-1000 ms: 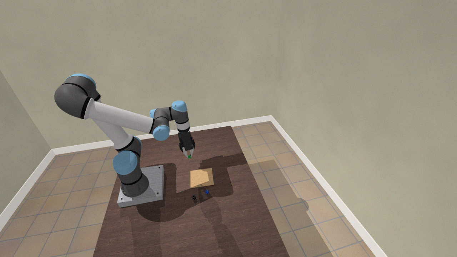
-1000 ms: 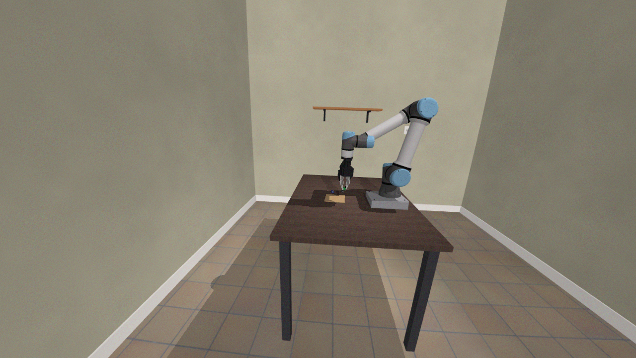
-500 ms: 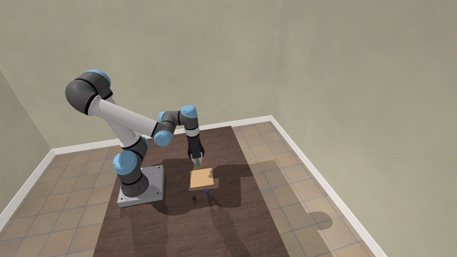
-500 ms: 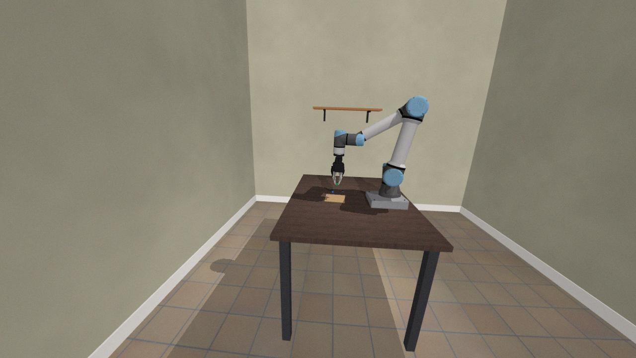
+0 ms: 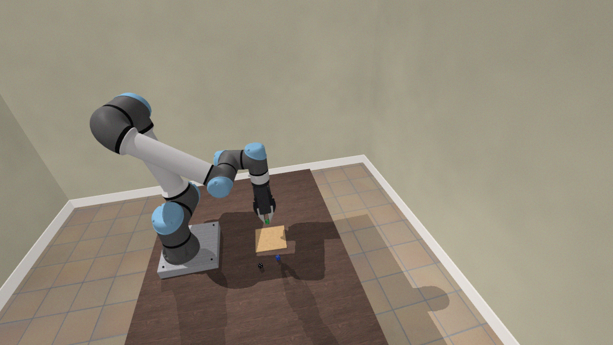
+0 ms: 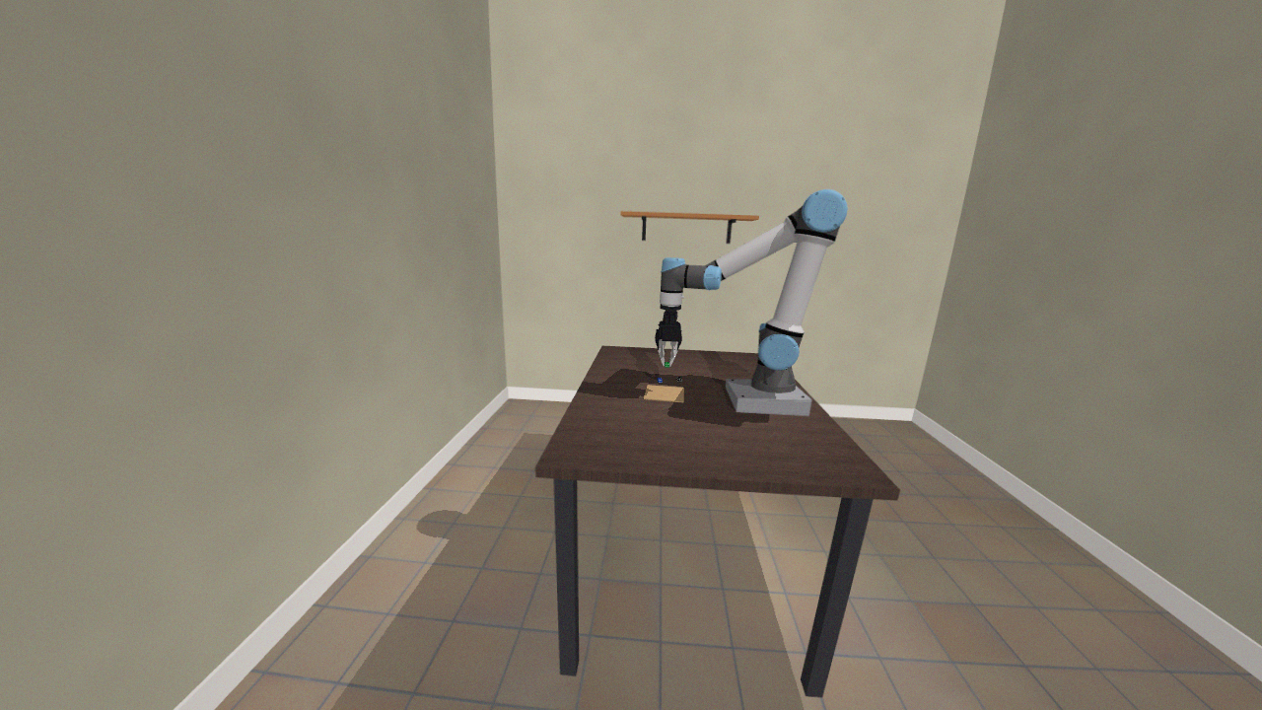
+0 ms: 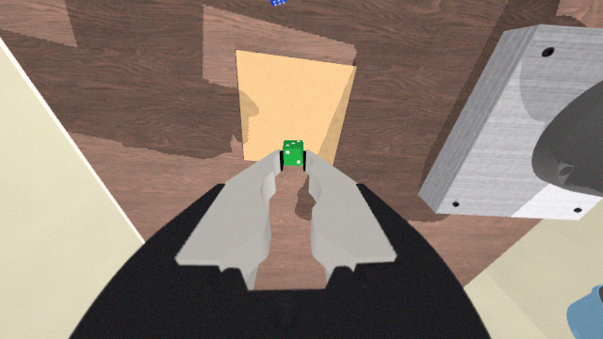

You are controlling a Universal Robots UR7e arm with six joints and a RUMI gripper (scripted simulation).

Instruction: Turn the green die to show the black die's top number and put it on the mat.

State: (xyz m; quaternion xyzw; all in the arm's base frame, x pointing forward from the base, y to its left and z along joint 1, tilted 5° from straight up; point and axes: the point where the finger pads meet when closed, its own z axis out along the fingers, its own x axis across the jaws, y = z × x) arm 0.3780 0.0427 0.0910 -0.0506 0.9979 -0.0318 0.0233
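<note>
My gripper point(image 5: 266, 220) point(image 6: 669, 362) point(image 7: 293, 152) is shut on the small green die point(image 5: 266, 221) point(image 6: 667, 363) point(image 7: 292, 153) and holds it in the air over the near edge of the tan mat point(image 5: 274, 242) point(image 6: 664, 393) point(image 7: 292, 99). The black die point(image 5: 259, 265) lies on the table just off the mat's far side, and it shows in the exterior view point(image 6: 679, 380) as a dark speck. The blue die point(image 5: 277, 257) point(image 6: 660, 380) point(image 7: 278, 2) lies beside it, also off the mat. I cannot read the top faces.
The arm's grey base plate point(image 5: 201, 253) point(image 6: 767, 401) point(image 7: 490, 137) stands on the dark wooden table point(image 5: 257, 308) point(image 6: 706, 450) beside the mat. A wall shelf point(image 6: 688, 215) hangs behind the table.
</note>
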